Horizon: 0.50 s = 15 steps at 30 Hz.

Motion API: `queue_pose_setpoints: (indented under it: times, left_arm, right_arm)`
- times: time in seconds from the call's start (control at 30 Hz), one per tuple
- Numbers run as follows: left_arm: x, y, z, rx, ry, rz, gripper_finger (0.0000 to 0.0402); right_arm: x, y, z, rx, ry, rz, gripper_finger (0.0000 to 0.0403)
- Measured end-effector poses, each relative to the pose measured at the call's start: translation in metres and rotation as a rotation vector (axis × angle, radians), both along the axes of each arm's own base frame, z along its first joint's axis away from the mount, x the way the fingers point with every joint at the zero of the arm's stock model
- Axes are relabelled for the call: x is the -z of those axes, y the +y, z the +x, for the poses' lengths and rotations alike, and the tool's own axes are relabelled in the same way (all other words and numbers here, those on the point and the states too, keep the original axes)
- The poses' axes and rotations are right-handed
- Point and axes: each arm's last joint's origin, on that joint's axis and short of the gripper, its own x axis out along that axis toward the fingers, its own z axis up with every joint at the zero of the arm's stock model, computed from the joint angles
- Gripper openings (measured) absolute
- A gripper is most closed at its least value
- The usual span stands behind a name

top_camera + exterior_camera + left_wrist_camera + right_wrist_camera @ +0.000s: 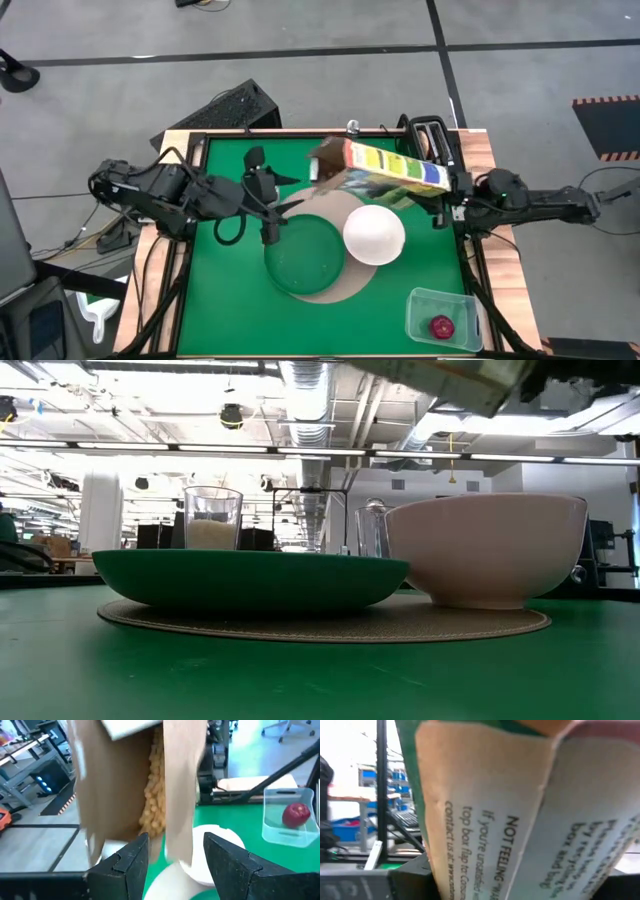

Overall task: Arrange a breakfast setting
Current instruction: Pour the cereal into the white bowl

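Note:
The green-and-yellow cereal box (385,170) hangs over the table's far middle, lying on its side with its open end (325,165) toward the left; cereal (152,785) shows inside. My right gripper (447,192) is shut on its right end. My left gripper (285,197) stands open just left of the open end, and a brown flap (177,795) hangs ahead of its fingers. The dark green plate (305,255) and the white bowl (374,233) rest on the round tan mat (320,622). A milk glass (212,520) and a stemmed glass (372,525) stand behind them. My right gripper holds the cereal box by its closed right end (440,185), the cardboard (520,835) pinched between the two fingers. The fingers reach in about level from the table's right side. The box is lifted clear, lying roughly level above the bowl's far side.
A clear tub (440,318) with the red fruit (441,325) sits at the near right corner. The black toaster (430,135) stands at the far right edge. A raised rim borders the green table (220,310), with bare green at the near left.

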Motion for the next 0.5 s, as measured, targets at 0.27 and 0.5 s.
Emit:
queue_pose_setpoints:
  times: [0.27, 0.5]
  left_arm:
    - [0.028, -0.011, -0.006, -0.056, 0.046, 0.026, 0.0176]
    - [0.048, -0.014, -0.010, -0.041, 0.005, 0.000, 0.0176]
  right_arm:
    - [0.008, 0.001, -0.047, -0.030, 0.045, 0.101, 0.0249]
    - [-0.007, 0.000, -0.070, -0.031, 0.156, 0.146, 0.0249]
